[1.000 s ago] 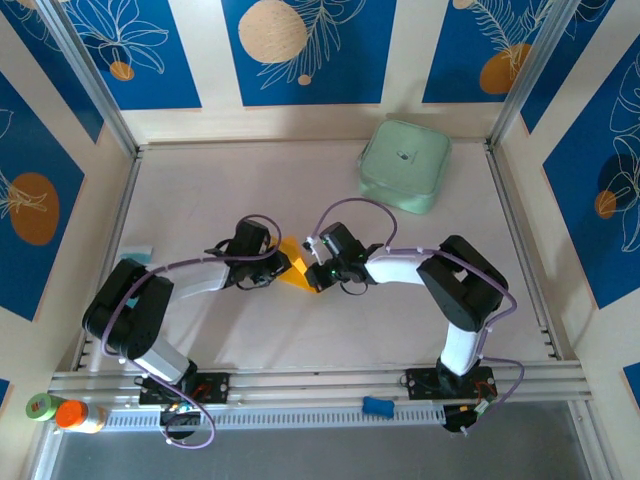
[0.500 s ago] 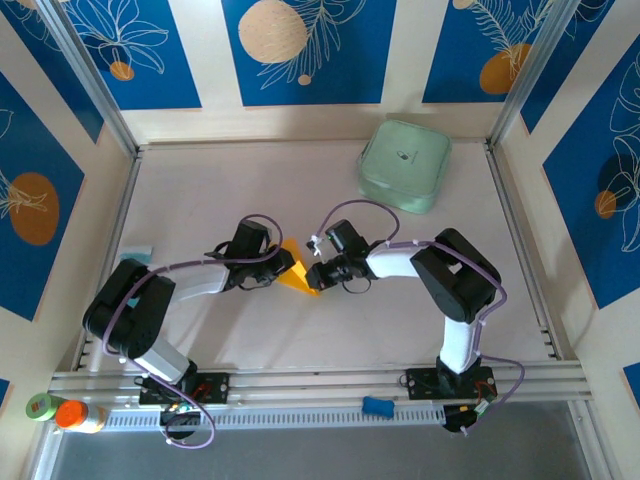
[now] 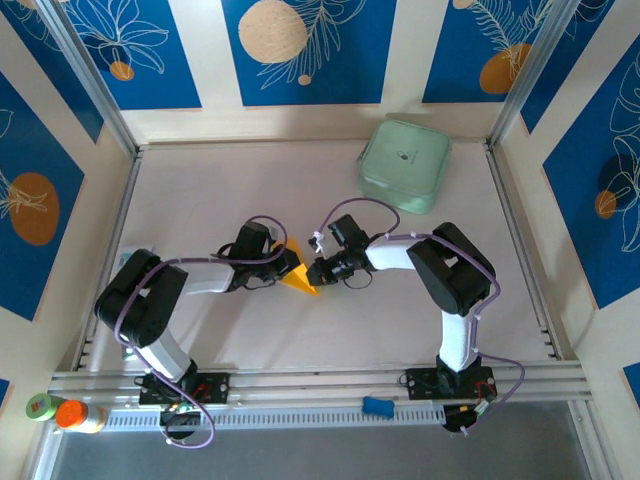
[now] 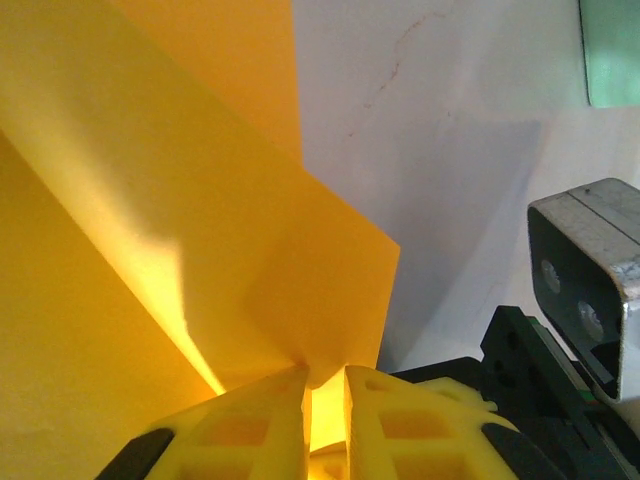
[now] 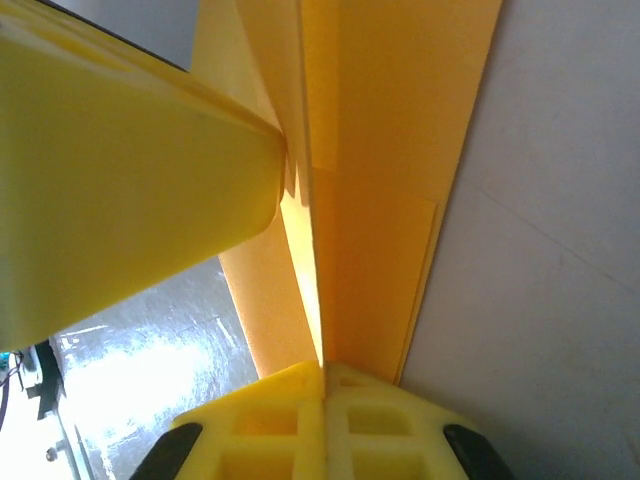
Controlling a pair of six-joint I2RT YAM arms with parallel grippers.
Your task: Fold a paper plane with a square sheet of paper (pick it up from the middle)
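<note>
Near edge of pale table (image 3: 330, 345): small blue block (image 3: 377, 405) on metal rail (image 3: 300, 382) between arm bases; orange-capped bottle (image 3: 75, 415) by near-left corner. Middle of table: thin orange-yellow paper sheet (image 3: 298, 276), folded into creased pointed wedge, pinched from both sides. On its left, left gripper (image 4: 325, 385) squeezing folded edge, fingers almost together; opposite, right gripper (image 5: 322, 375) clamped tight on layered fold. Far-right corner: mint-green rounded-square case (image 3: 404, 166), well apart.

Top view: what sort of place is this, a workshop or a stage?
Likely a robot test booth: a table walled by blue floral panels, two arms bolted to a metal rail, holding orange paper.
</note>
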